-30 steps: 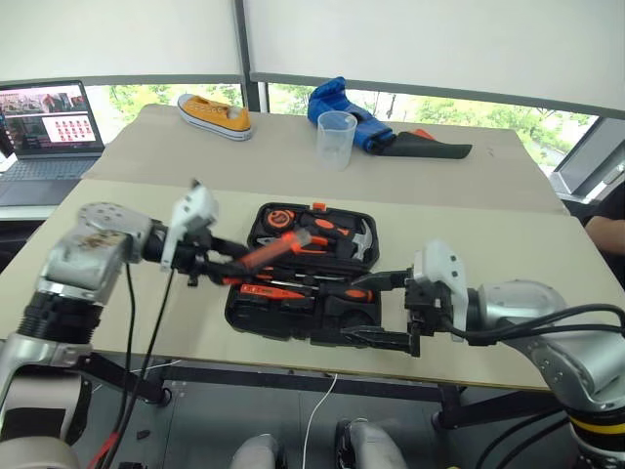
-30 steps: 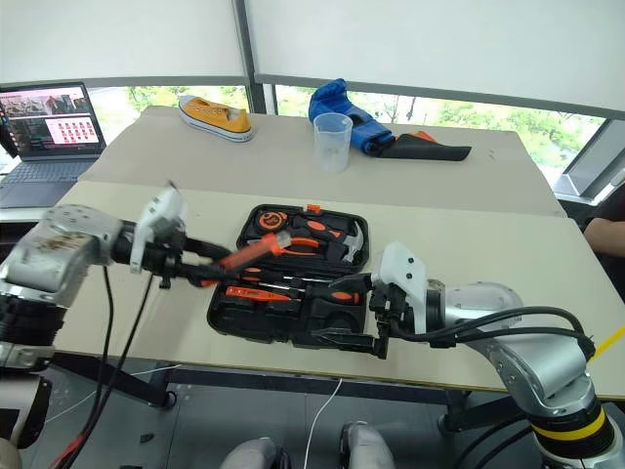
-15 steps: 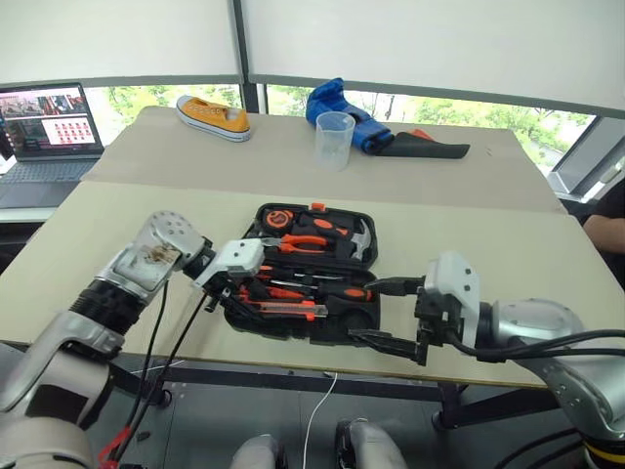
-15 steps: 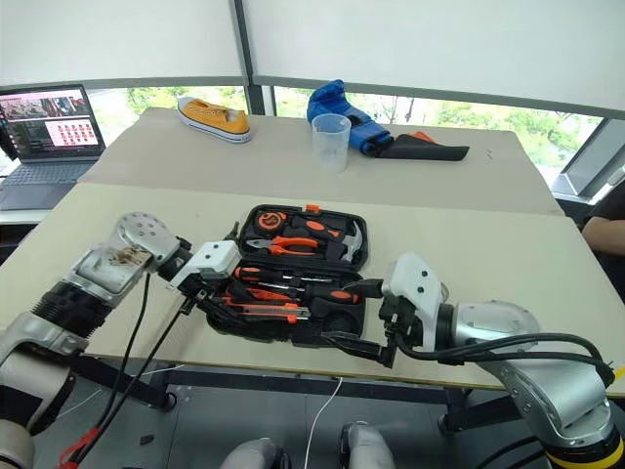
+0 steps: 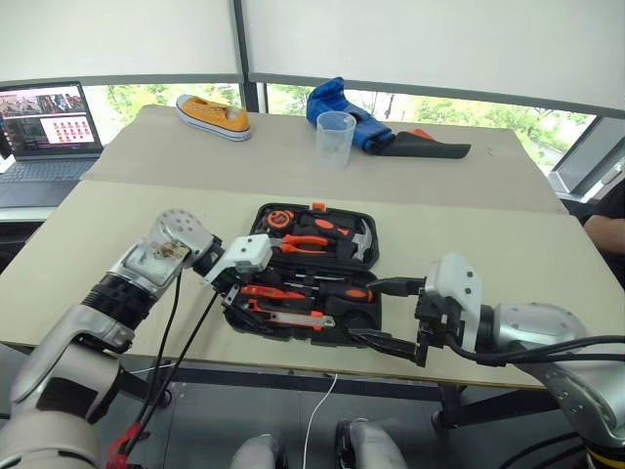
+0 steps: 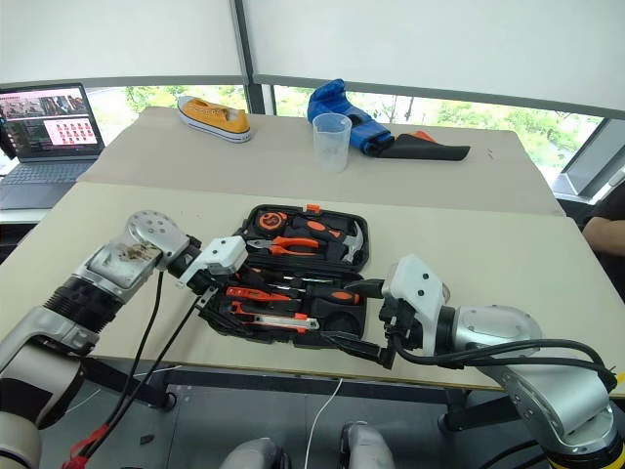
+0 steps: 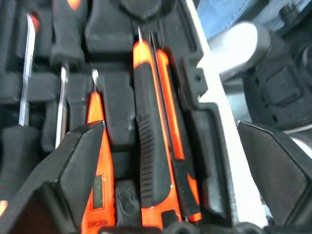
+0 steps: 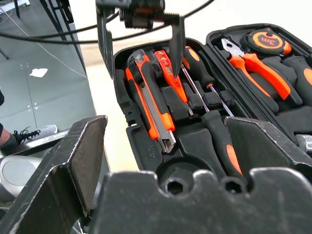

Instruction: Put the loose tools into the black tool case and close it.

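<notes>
Utility knife (image 7: pixel 153 141) in tool case (image 5: pixel 363 315); tester screwdriver (image 7: pixel 96 161) beside.

Black tool case (image 5: pixel 344 322) lies open, black-orange utility knife (image 7: pixel 153 146) slotted in its near half

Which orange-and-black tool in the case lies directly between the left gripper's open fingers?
The utility knife, in the case's outermost slot beside the rim. The small tester screwdriver sits next to it under one finger; the larger screwdrivers lie further in.

From my remote station I saw two beige tables (image 5: pixel 459 210) pushed together beneath white roller blinds (image 5: pixel 420 44). Daylight and green foliage showed through the window strip (image 5: pixel 459 112) below them. A laptop (image 5: pixel 44 122) sat open at the far left, above grey floor (image 5: pixel 195 420).
</notes>
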{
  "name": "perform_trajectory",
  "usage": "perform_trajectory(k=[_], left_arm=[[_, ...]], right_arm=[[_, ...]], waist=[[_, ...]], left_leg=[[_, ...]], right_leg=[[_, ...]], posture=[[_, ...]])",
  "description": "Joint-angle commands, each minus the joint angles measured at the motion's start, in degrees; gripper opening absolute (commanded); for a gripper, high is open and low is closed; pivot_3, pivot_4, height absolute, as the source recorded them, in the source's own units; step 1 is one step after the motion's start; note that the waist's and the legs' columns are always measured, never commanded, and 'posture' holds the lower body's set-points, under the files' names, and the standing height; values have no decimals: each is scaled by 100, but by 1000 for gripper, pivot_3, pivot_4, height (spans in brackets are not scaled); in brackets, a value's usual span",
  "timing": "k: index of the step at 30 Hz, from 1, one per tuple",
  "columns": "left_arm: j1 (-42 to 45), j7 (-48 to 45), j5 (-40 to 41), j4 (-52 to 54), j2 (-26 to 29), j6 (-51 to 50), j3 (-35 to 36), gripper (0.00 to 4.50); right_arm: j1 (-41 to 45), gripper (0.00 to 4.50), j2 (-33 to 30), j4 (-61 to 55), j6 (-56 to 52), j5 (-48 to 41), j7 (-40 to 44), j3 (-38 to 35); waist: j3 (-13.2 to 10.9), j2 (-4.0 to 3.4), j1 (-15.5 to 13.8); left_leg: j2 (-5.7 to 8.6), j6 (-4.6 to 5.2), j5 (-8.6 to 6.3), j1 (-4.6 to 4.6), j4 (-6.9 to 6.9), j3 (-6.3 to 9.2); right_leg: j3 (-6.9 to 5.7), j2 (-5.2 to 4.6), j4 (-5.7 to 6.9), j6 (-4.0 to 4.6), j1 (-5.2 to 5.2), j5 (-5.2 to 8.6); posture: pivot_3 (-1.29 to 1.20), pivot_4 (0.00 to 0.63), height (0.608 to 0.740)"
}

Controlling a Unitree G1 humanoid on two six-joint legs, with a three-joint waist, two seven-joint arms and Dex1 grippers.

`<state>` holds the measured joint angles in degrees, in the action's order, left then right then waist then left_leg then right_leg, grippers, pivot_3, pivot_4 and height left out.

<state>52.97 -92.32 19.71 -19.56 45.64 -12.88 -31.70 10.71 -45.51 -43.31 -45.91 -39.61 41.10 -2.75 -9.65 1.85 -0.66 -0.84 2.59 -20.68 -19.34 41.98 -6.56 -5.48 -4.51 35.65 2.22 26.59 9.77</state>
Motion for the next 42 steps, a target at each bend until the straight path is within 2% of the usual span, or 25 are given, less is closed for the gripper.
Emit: perform_trajectory(k=[1, 2, 5, 10, 15, 23, 33, 42], left_arm=[[182, -18, 118, -23, -24, -93, 382, 4471], [196, -18, 68, -104, -49, -35, 463, 4471], [151, -18, -32, -232, -75, 164, 562, 3751], [2, -18, -295, -196, -276, 299, 663, 1823], [-144, -18, -348, -49, -217, 445, 491, 40], [-321, 11, -1228, -269, -368, 1179, 395, 40], [-616, -18, -1613, -294, -451, 1698, 392, 40], [-644, 84, -1839, -486, -778, 1903, 488, 40]], right_arm=[[69, 4500, -39, -114, 79, -73, 37, -53], [91, 4500, -30, -97, 82, -70, 42, -39], [165, 4500, -27, -25, 100, -56, 95, 10], [242, 4500, 32, 30, 67, -124, 101, -5], [346, 4500, 91, 64, -12, -238, 46, -56], [258, 4500, 59, 25, 18, -263, -80, -59], [165, 4500, 29, -8, 23, -250, -135, -92], [150, 4500, 11, -4, -2, -325, -180, -166]], waist=[[0, 0, -1], [0, 0, -1], [0, 0, -1], [0, 0, -3], [0, 0, 3], [0, 0, -3], [3, -3, -2], [13, -14, -43]], left_leg=[[1, 0, 0, 0, 0, 0], [1, 0, 0, 0, 1, 0], [1, 0, 0, 0, 1, 0], [1, 0, 0, 0, 0, -2], [2, 0, 0, 1, 0, -1], [2, 0, 0, 1, 0, -2], [0, 1, -1, 14, 0, -1], [2, 9, -5, 17, 3, -1]], right_leg=[[0, 0, 0, -2, 0, 1], [0, 0, 0, -3, 0, 2], [0, 1, 0, -6, -1, 3], [-1, 1, -1, -1, -1, 0], [-1, 1, -2, 4, -3, -2], [-1, 0, -1, 4, -3, -3], [0, -1, -3, 0, -21, 0], [-3, -8, -5, -8, -28, 1]], posture=[[0, 150, 724], [0, 150, 724], [0, 150, 724], [0, 150, 724], [0, 150, 724], [0, 150, 724], [0, 150, 724], [0, 150, 724]])
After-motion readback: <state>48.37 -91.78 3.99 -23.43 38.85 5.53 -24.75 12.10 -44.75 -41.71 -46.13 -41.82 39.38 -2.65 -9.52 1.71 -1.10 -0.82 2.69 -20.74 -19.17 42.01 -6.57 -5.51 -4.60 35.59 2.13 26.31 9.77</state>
